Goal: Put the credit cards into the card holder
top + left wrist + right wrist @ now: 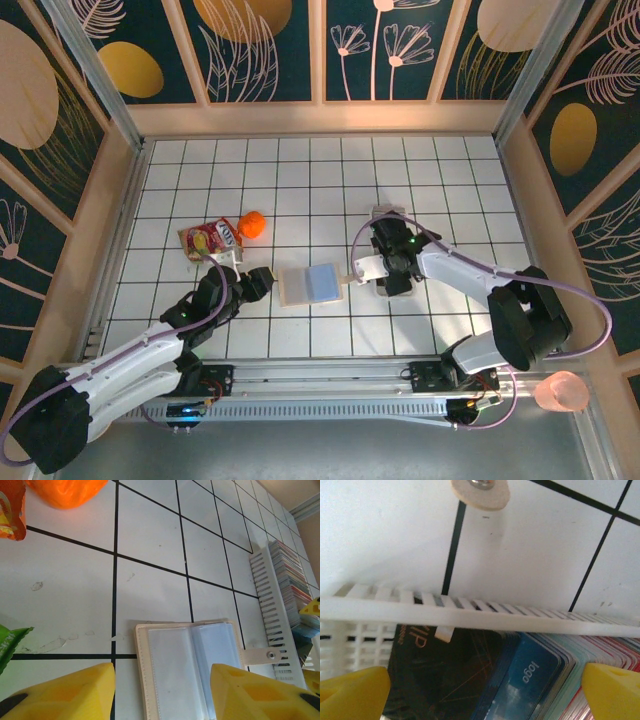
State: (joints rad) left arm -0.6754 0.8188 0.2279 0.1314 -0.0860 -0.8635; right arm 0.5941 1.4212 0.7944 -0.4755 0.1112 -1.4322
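Beige leather-look card holder lies open on the white tiled tabletop, pale blue inside facing up. The left claw hovers just beside it, yellow fingers parted, gripping nothing. The right claw, spread wide and released, hangs over the credit cards, packed in a white slotted tray.

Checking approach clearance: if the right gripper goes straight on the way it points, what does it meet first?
Most likely the credit cards in the white tray: the right gripper has its jaws open either side of them, dark card dead ahead. Depth is unclear.
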